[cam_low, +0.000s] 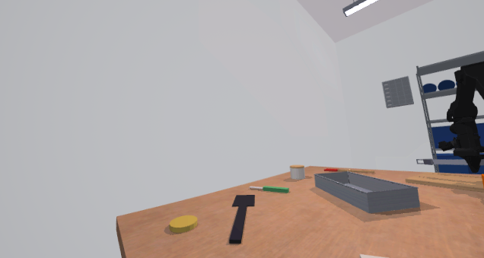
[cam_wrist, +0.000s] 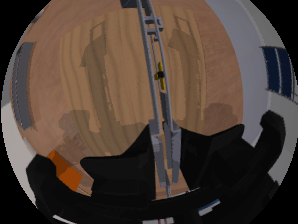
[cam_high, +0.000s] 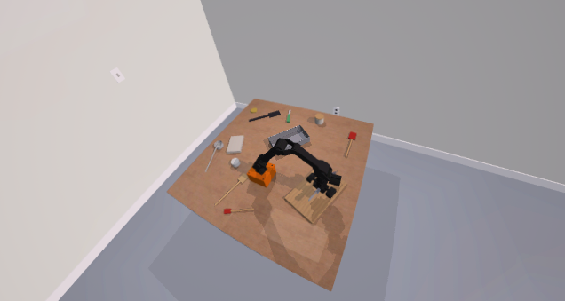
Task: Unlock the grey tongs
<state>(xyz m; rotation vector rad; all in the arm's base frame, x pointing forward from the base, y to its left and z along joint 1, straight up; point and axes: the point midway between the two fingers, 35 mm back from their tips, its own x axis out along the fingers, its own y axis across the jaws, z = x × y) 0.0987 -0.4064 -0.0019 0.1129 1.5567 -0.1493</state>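
Grey tongs [cam_high: 314,194] [cam_low: 425,161] [cam_wrist: 150,70] gripped, tool [cam_high: 321,192] [cam_low: 474,170] [cam_wrist: 156,125] nearly closed

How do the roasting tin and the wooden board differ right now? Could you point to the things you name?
The roasting tin [cam_high: 274,143] [cam_low: 393,202] is grey; the wooden board [cam_high: 314,213] [cam_low: 422,180] [cam_wrist: 132,55] is pale brown. The roasting tin has raised walls around a hollow, while the wooden board is a flat slab. The gripper holds the tongs above the wooden board, not the roasting tin. Both rest on the table.

Even, muted light | ceiling tube [cam_low: 374,0] glowing | soft shadows on tabletop [cam_high: 289,232] [cam_low: 304,229] | wrist view fisheye-warped, black corners
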